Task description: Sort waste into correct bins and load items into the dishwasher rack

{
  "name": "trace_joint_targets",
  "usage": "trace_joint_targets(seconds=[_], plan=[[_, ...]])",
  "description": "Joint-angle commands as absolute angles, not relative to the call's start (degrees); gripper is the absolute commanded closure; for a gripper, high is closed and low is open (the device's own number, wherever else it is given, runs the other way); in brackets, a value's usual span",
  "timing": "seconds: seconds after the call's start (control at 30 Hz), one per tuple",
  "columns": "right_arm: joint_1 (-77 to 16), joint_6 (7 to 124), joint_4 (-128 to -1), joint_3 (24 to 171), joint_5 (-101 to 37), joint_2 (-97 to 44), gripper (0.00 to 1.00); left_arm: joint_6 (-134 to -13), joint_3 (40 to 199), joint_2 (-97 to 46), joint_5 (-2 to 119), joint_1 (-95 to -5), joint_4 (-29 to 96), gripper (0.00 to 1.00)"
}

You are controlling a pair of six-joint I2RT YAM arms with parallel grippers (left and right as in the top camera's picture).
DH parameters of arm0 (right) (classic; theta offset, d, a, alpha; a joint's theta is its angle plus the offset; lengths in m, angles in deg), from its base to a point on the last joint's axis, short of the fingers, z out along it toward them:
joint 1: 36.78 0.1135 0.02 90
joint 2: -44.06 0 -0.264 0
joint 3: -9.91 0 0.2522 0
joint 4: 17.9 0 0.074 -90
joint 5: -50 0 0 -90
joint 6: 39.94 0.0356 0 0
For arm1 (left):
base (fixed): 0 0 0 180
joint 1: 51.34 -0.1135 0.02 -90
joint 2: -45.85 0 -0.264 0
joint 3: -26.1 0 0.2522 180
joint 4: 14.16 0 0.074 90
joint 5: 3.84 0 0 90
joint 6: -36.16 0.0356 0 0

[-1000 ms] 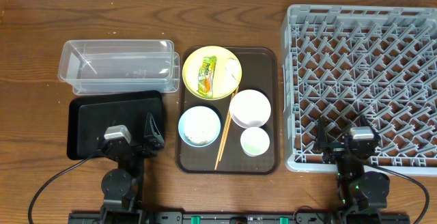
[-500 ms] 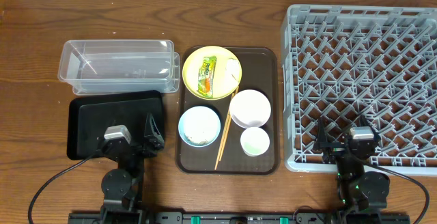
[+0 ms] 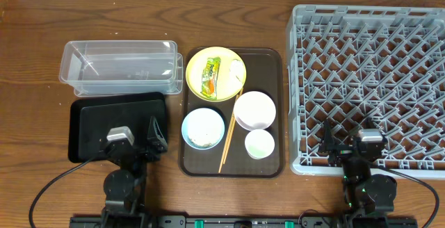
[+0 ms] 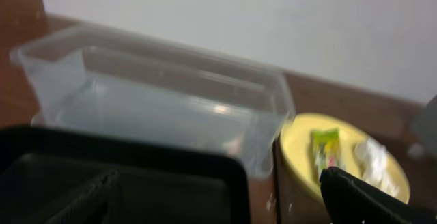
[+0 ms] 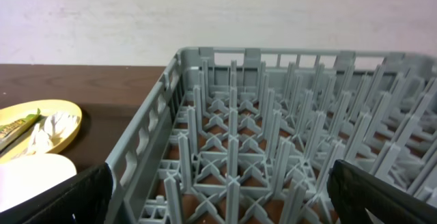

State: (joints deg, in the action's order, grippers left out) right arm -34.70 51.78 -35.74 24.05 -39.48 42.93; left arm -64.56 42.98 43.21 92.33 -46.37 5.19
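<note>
Overhead: rack (image 3: 368,61) is seen at the table's right, with no items noted among its pegs. Brown tray (image 3: 270,71) is set at centre. On it, far side: plate (image 3: 197,71), carrying wrapper (image 3: 211,76) and tissue (image 3: 237,70) side by side. Near side: blue bowl (image 3: 203,125) with rice (image 3: 203,142) inside, white bowl (image 3: 254,110), cup (image 3: 259,143). Chopsticks (image 3: 227,141) are laid between blue bowl and the other two vessels, roughly lengthwise along the tray.

Tub (image 3: 118,67) is placed left of the plate. Black tray (image 3: 90,120) lies just nearer than the tub, the two touching or nearly so.

Left gripper (image 3: 156,137) is held over the black tray's near right corner. Right gripper (image 3: 329,143) is held at the rack's near left corner.

Left wrist: fingers (image 4: 362,197) are seen spread wide at the frame's lower corners, nothing between them; tub, plate, wrapper and tissue are seen ahead, blurred.

Right wrist: fingers (image 5: 61,197) are likewise parted wide and empty; rack pegs fill the view, the plate's edge at left.
</note>
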Motion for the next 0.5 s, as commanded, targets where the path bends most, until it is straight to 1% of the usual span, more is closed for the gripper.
trace_joint_targets(seconds=[0.0,0.2,0.3,0.47], plan=[[-34.2,55.2,-36.4,25.4,-39.9,41.5,0.01,-65.3,45.2,40.3,92.5,-46.6,9.1,0.05],[-34.2,55.4,-39.1,31.4,-42.2,34.2,0.01,-65.3,54.2,30.1,91.1,-46.6,14.8,0.05],[-34.2,55.4,-40.5,35.6,-42.2,28.2,0.01,-65.3,59.1,23.5,90.9,-46.6,17.7,0.05],[-34.2,55.4,-44.1,44.1,-42.1,17.0,0.01,-65.2,69.1,11.3,86.3,-46.6,23.3,0.05]])
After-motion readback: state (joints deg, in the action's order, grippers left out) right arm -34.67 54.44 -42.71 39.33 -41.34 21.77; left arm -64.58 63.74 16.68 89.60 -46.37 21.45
